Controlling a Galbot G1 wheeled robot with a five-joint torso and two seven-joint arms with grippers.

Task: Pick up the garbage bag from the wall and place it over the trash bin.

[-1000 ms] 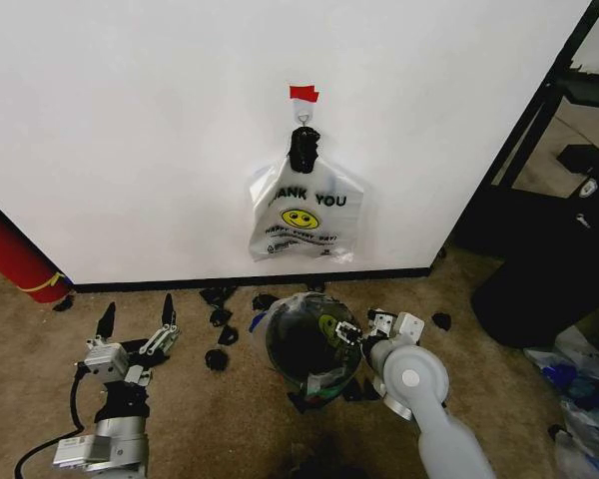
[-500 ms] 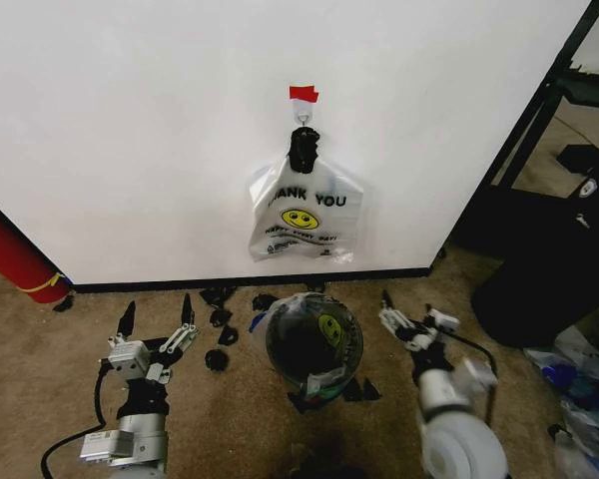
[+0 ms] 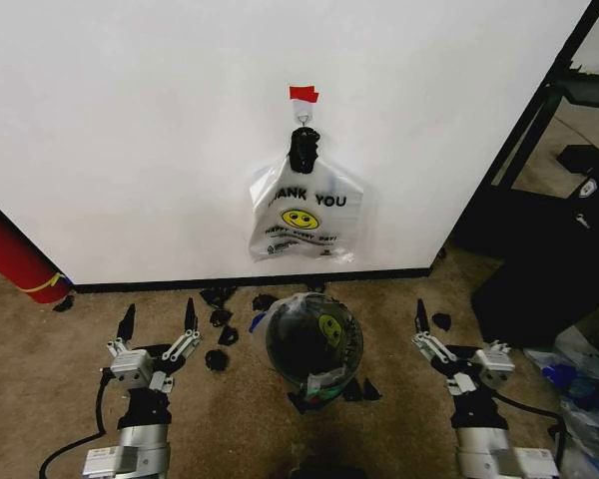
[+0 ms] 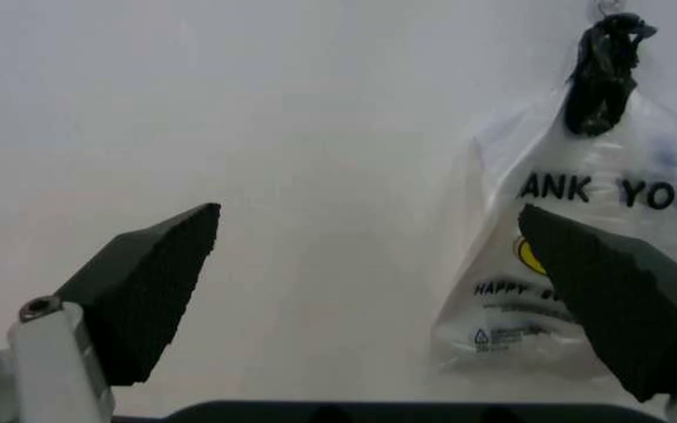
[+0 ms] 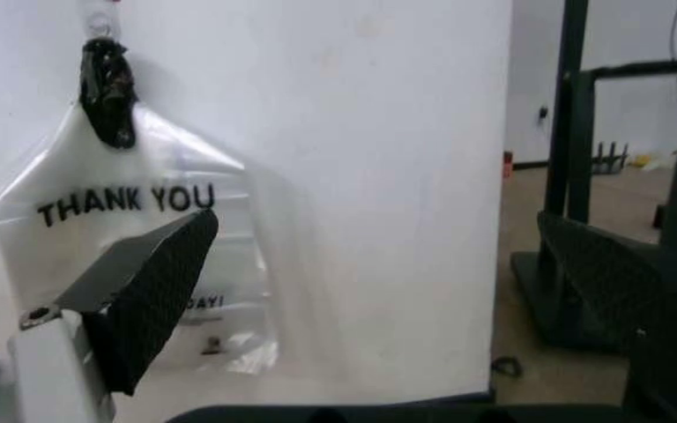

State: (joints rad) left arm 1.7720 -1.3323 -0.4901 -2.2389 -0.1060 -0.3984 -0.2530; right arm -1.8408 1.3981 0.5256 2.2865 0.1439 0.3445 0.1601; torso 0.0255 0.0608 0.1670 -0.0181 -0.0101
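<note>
We saw bare carpet [image 3: 40, 349] open around both low, spread grippers — left gripper [image 3: 158, 317], right gripper [image 3: 449, 324]. Between them stood the trash bin [image 3: 312, 344], ringed by black scraps [image 3: 218, 359]; a large black object [image 3: 539, 289] crowded the right side.

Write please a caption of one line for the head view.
Thin see-through garbage bag lines the round black trash bin; both open pincers, left and right, rest apart.

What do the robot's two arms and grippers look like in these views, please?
Both match: the left gripper and right gripper have slim, pointed black fingers on silver-grey metal brackets, mounted on a black wrist section and a pale grey cylindrical arm. A black cable loops beside each arm.
</note>
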